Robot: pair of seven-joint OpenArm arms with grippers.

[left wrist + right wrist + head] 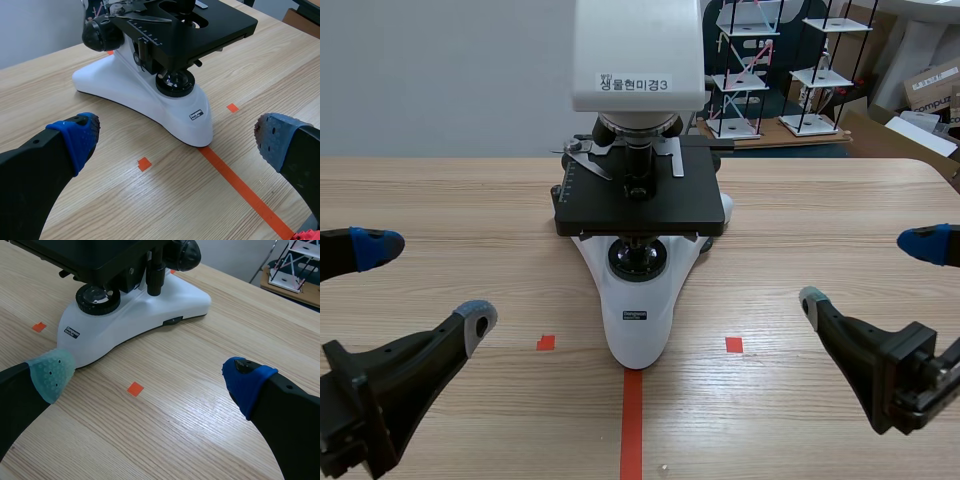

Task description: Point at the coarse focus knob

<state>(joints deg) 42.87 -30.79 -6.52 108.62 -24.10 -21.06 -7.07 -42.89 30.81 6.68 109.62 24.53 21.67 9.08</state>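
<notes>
A white microscope (pixel 636 320) with a black stage (pixel 640 200) stands at the table's middle. Its black coarse focus knob (pixel 100 34) sits on the side of the body behind the stage, far ahead of my left gripper (pixel 175 141). The matching knob (pixel 185 255) on the other side is far ahead of my right gripper (pixel 147 377). In the scene view the left gripper (pixel 425 283) and the right gripper (pixel 868 272) hang low on either side of the base. Both are open, hold nothing and are well clear of the microscope.
Small orange-red squares (pixel 546 343) (pixel 734 344) and a tape line (pixel 632 425) mark the table in front of the base. Wire-frame models (pixel 750 70) and cardboard boxes (pixel 930 90) stand beyond the table's far right edge.
</notes>
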